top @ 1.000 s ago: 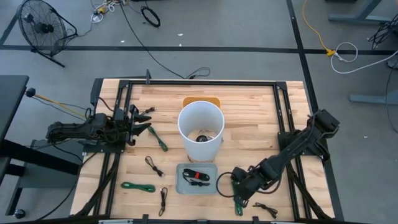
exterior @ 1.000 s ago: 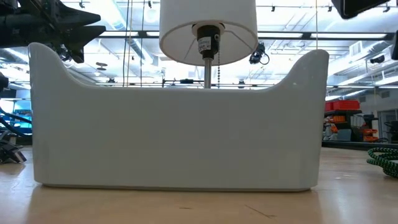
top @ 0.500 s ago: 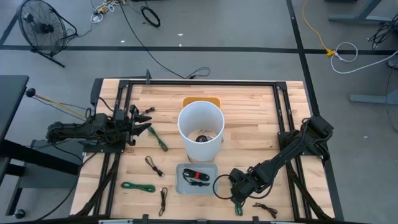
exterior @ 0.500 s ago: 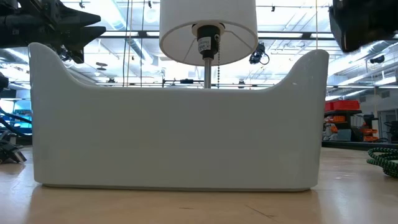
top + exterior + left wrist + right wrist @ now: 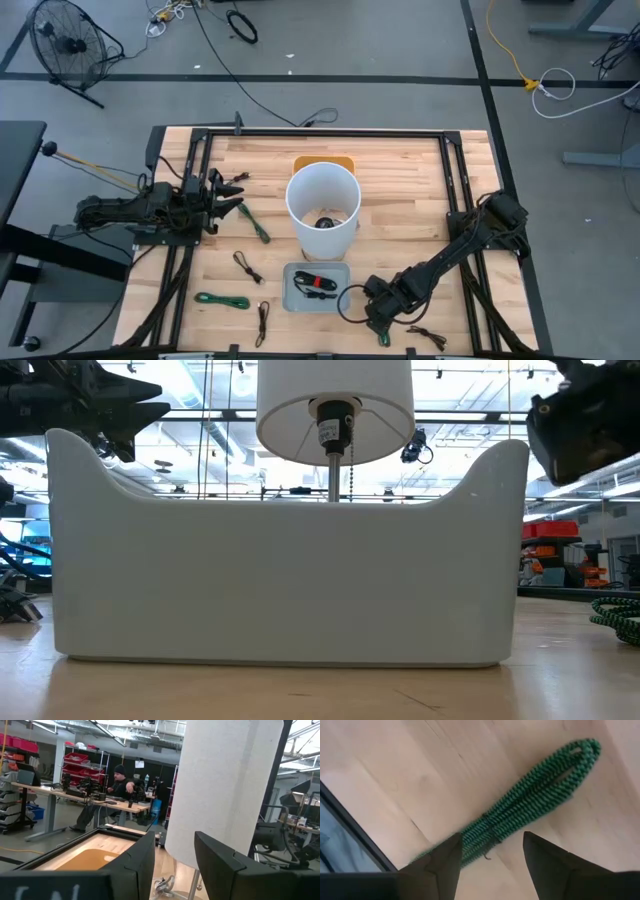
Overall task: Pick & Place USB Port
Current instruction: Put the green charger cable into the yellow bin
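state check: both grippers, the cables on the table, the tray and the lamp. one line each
right gripper: open, low over the green bundled cable
green bundled cable: lying on the table, not gripped
left gripper: open, empty, parked at the table's left side
white tray: flat on the table, holding a red-and-black cable
lamp: upright behind the tray
green cable: loose on the table, left of the tray

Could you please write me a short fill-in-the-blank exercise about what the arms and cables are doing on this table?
1. The right gripper hovers with its fingers open over a coiled ____ cable.
2. The white lamp shade stands between the tan pad and the grey ____.
3. The left gripper waits near the table's ____ edge.

Missing words: green; tray; left
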